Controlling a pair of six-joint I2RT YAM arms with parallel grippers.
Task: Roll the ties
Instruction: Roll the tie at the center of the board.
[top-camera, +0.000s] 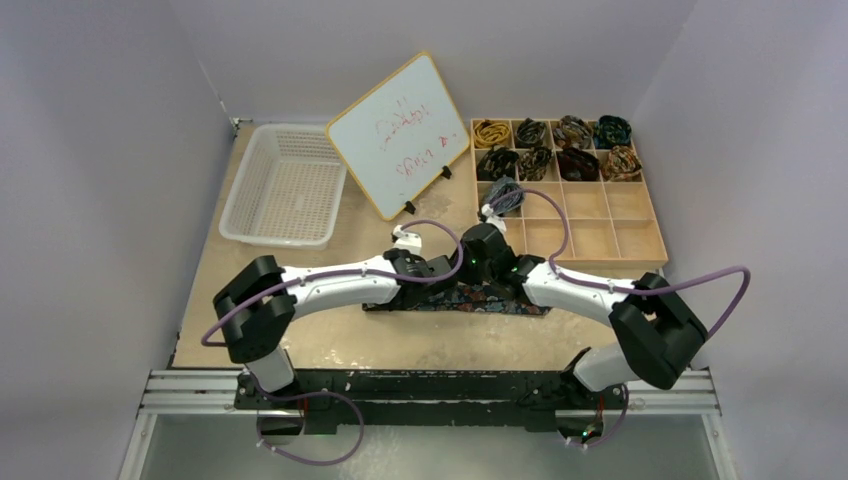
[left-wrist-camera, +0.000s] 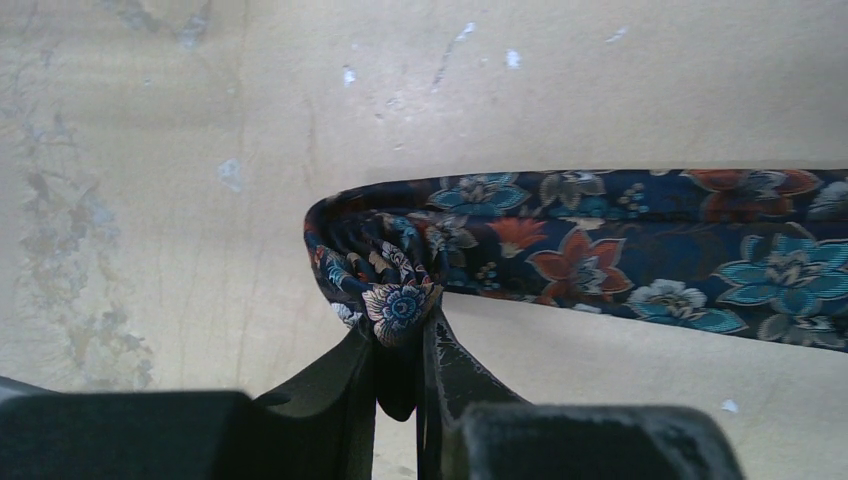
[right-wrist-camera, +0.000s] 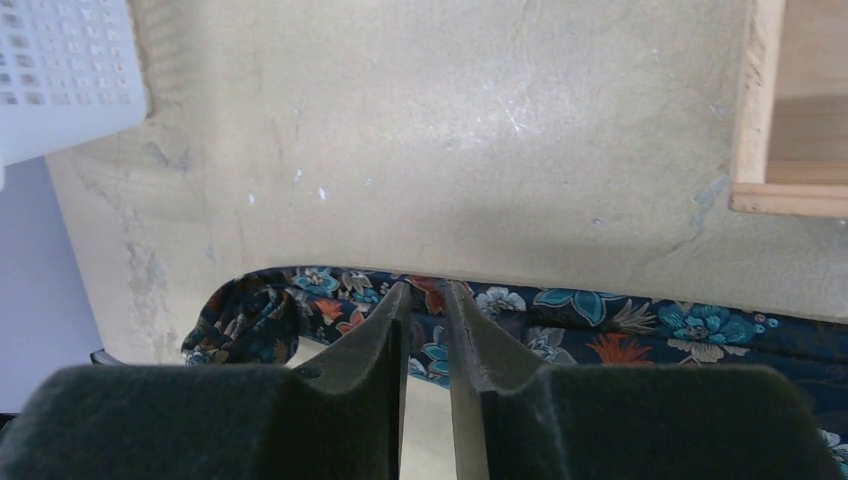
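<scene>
Our left pincer (left-wrist-camera: 404, 325) pinches the floral tie (left-wrist-camera: 620, 250) by its curled left end (roll barely begun); the rest lies flat across the near tabletop (left-wrist-camera: 560, 90). Whether our narrow-set right pincer (right-wrist-camera: 427, 295) grips it, we cannot tell. Next: wind rightward, tightly.

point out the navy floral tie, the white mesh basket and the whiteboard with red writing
navy floral fabric tie (left-wrist-camera: 600, 250): left wrist view, middle of flat strip
white plastic mesh basket (top-camera: 283, 190): top external view, bare mesh floor
white rectangular whiteboard (top-camera: 398, 135): top external view, centre of face
</scene>
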